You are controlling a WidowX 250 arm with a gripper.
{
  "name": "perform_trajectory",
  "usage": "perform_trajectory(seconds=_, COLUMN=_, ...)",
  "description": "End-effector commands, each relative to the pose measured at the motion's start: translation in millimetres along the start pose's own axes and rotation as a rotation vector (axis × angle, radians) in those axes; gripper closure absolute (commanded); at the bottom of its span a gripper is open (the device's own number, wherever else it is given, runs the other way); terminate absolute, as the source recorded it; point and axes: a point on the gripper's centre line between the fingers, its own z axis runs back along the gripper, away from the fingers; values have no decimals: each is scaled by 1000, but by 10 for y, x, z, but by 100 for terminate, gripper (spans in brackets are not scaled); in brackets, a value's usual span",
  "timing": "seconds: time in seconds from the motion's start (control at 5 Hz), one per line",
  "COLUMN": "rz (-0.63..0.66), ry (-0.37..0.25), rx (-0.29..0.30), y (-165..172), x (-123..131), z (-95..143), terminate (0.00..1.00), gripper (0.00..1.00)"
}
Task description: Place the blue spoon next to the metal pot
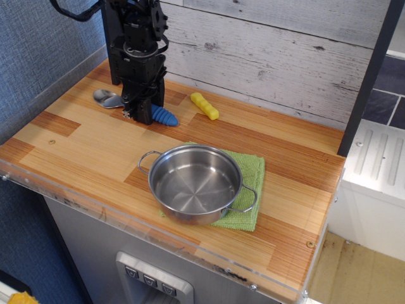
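**Gripper down over the spoon, well behind the pot**

From my seat I see the gripper (140, 114) lowered to the wooden counter (285, 158), its black fingers pointing straight down at the middle of the blue spoon (166, 116). The fingers sit right at the spot where the handle meets the bowl, but the arm's body hides the tips, so I cannot tell how far apart they stand or whether they have closed on the spoon at all.

The spoon lies flat on the counter, behind and to the left of the metal pot (195, 183) and well apart from it. Its silver bowl pokes out on the left side of the gripper, its ribbed blue handle on the right.

The pot stands upright on a green cloth (252, 183) near the front edge. A yellow block (204, 106) lies behind the pot, just right of the spoon's handle, close to the plank wall.
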Motion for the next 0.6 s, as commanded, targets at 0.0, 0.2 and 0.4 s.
perform_trajectory(seconds=0.0, rz=-35, ry=2, rx=-32, y=5, x=-136, z=179, terminate=0, gripper=100)
perform_trajectory(seconds=0.2, rz=-43, ry=5, rx=-52, y=78, x=-141, z=398, terminate=0, gripper=100)
perform_trajectory(seconds=0.4, rz=-46, ry=-10, rx=-48, y=221, x=-118, z=644, terminate=0, gripper=100)
